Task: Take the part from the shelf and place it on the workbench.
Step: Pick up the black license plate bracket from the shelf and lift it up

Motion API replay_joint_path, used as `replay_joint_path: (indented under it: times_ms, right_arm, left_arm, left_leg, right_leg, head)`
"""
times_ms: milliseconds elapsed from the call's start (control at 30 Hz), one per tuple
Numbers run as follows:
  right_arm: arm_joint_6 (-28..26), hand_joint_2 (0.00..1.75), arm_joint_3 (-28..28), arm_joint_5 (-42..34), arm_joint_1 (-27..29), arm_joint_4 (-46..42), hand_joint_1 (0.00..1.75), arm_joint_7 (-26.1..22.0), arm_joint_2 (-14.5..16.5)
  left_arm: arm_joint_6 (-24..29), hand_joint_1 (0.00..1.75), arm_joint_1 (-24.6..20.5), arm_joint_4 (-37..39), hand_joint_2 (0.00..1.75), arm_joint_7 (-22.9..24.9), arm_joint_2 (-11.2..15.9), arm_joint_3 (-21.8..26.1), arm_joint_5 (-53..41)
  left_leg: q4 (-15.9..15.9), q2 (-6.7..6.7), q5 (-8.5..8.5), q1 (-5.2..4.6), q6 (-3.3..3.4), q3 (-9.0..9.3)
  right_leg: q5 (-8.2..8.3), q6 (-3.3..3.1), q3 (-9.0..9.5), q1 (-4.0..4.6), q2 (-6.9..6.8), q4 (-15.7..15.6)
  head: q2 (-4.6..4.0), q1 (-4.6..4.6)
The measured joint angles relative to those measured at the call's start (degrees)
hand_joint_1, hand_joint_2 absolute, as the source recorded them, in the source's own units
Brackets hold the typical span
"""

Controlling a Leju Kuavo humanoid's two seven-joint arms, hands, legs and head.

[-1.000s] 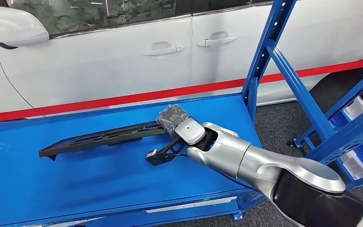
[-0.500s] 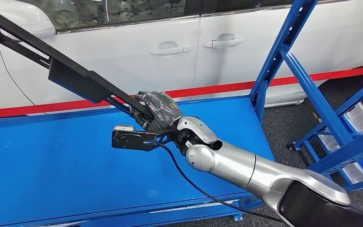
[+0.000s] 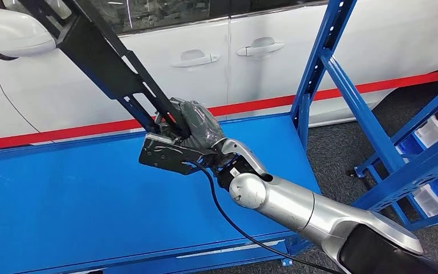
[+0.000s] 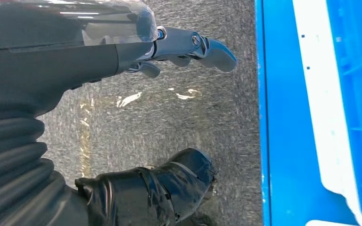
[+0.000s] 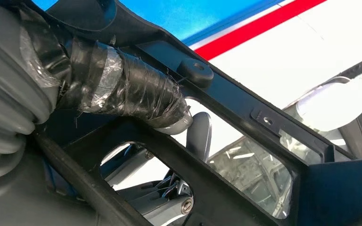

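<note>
The right hand is clenched around the lower end of the long black part, thumb pressed across its frame; the part slants up and away, lifted clear above the blue workbench; behind stands a white car, beside it a blue shelf; the left hand hangs over grey floor, fingers apart, holding nothing.

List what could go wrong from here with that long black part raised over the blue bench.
1. The right hand grips the long black part near one end, so the far end may lever it loose or make it twist.
2. That raised far end points toward the white car and its mirror; a swing could strike them.
3. The black cable hangs beside the arm and might snag.
</note>
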Motion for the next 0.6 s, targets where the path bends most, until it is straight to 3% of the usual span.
replay_joint_path:
  times_ms: [167, 200, 233, 300, 367, 433, 500, 533, 567, 600]
  right_arm:
    - [0.0, 1.75, 0.0, 0.0, 0.1, 0.0, 1.75, 0.0, 0.0]
    - [0.0, 1.75, 0.0, -0.1, 0.2, -0.1, 1.75, 0.0, 0.0]
    - [-0.1, 1.75, -0.1, -0.3, 0.3, -0.2, 1.75, -0.1, 0.0]
    - [-1.6, 1.75, -0.5, -2.9, 0.9, -0.8, 1.75, -1.1, 0.0]
    - [-3.0, 1.75, -1.0, -8.0, 1.2, -1.5, 1.75, -2.7, 0.1]
    - [-2.9, 1.75, -1.2, -11.7, 1.4, -1.9, 1.75, -4.0, 0.1]
    - [-2.4, 1.75, -1.2, -13.6, 1.6, -2.1, 1.75, -5.2, 0.0]
    - [-2.4, 1.75, -1.2, -14.5, 1.8, -2.3, 1.75, -5.8, -0.1]
    - [-2.4, 1.75, -1.2, -15.3, 1.9, -2.5, 1.75, -6.3, -0.2]
    - [-2.4, 1.75, -1.3, -16.0, 2.0, -2.8, 1.75, -6.7, -0.3]
  left_arm:
    - [0.0, 0.0, 0.0, 0.0, 1.75, 0.0, 0.0, 0.0, 0.0]
    - [0.0, 0.0, 0.0, 0.0, 1.75, 0.0, 0.0, 0.0, 0.0]
    - [0.0, 0.0, 0.0, 0.0, 1.75, 0.0, 0.0, 0.0, 0.0]
    - [0.5, 0.0, 0.0, 0.0, 1.75, 0.5, -0.1, 0.0, 0.6]
    - [1.5, 0.0, -0.1, 0.0, 1.75, 1.6, -0.3, 0.0, 1.5]
    - [2.1, 0.0, -0.2, 0.0, 1.75, 2.5, -0.5, 0.0, 1.9]
    - [2.5, 0.0, -0.2, 0.0, 1.75, 2.9, -0.5, 0.0, 1.8]
    - [2.7, 0.0, -0.2, 0.0, 1.75, 3.1, -0.6, 0.0, 1.8]
    - [3.0, 0.0, -0.2, 0.0, 1.75, 3.4, -0.6, 0.0, 1.8]
    - [3.3, 0.0, -0.2, 0.0, 1.75, 3.6, -0.7, 0.0, 1.8]
  left_leg:
    - [-0.1, 0.0, 0.15, 0.0, 0.0, 0.02]
    - [-1.4, 0.0, 1.11, 0.0, 0.04, 0.6]
    - [-3.4, 0.0, 2.42, 0.0, 0.1, 1.49]
    - [-11.9, -0.05, 6.37, -0.15, 0.64, 5.36]
    - [-17.9, 0.03, 8.7, -0.13, 1.97, 7.88]
    - [-18.5, 0.2, 9.35, 0.04, 3.02, 7.72]
    - [-18.3, 0.26, 9.62, 0.04, 3.19, 7.2]
    - [-18.2, 0.27, 9.77, 0.05, 3.18, 6.94]
    - [-18.1, 0.25, 9.9, 0.09, 3.09, 6.68]
    - [-17.8, 0.22, 10.02, 0.15, 2.97, 6.38]
  right_leg:
    - [0.0, 0.0, 0.0, 0.0, 0.0, 0.0]
    - [-0.04, 0.0, 0.01, 0.0, 0.04, 0.1]
    - [-0.08, 0.01, 0.03, 0.0, 0.08, 0.1]
    - [-0.13, 0.44, 0.01, 0.09, 0.15, 0.3]
    - [-2.46, 1.57, -1.1, 0.25, 0.1, 2.9]
    - [-7.13, 2.45, -3.68, 0.19, 0.05, 9.8]
    - [-9.83, 2.75, -5.56, -0.06, 0.03, 16.0]
    - [-9.66, 2.85, -5.28, -0.19, 0.01, 16.6]
    - [-8.51, 2.91, -3.9, -0.32, -0.01, 14.9]
    - [-6.8, 2.91, -1.55, -0.44, -0.04, 11.2]
  head:
    - [0.0, 0.0]
    - [0.0, -0.01]
    - [0.0, -0.01]
    - [0.0, 0.01]
    - [0.0, 0.24]
    - [0.0, 0.52]
    - [0.0, 0.62]
    - [0.0, 0.63]
    - [0.0, 0.64]
    - [0.0, 0.64]
